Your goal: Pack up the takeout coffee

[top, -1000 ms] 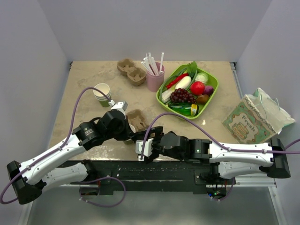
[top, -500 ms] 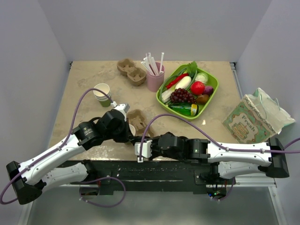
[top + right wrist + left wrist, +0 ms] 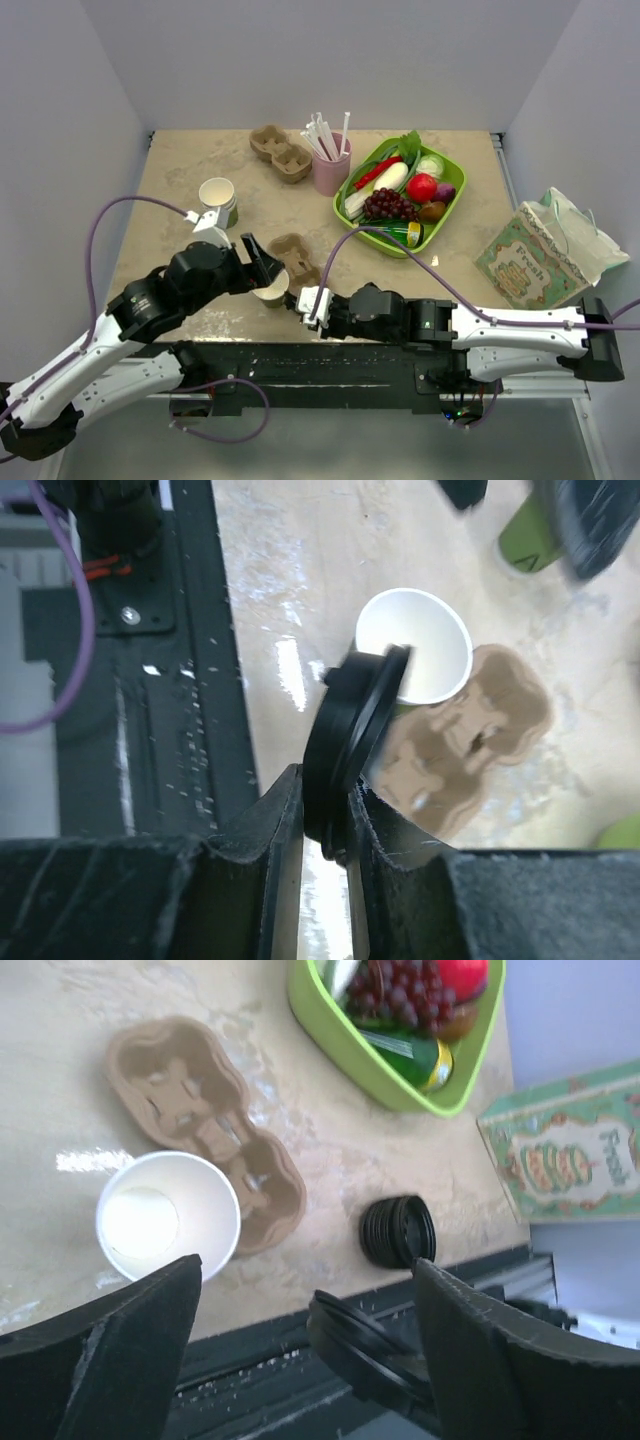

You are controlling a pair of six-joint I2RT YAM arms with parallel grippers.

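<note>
A takeout coffee with its lid on is out of view. A lidless white paper cup [image 3: 272, 290] stands by the table's front edge, touching a brown two-cup carrier [image 3: 293, 255]. My left gripper [image 3: 264, 266] hangs open just above the cup [image 3: 167, 1215], its jaws [image 3: 305, 1262] wide apart and empty. My right gripper [image 3: 309, 303] is shut on a black lid [image 3: 355, 740], held edgewise between its fingers [image 3: 325, 780] just right of the cup [image 3: 415, 660]. That lid [image 3: 370, 1345] also shows in the left wrist view.
A low stack of black lids [image 3: 398, 1230] lies near the front edge. More paper cups [image 3: 218, 200] stand at the left, a second carrier [image 3: 280, 152] and a pink straw cup [image 3: 331, 165] at the back. The green food tray [image 3: 347, 210] and a printed bag [image 3: 545, 255] sit right.
My left gripper has opened, and the left arm has drawn back to the left. My right gripper has closed on the black lid. The lidless cup now shows uncovered.
</note>
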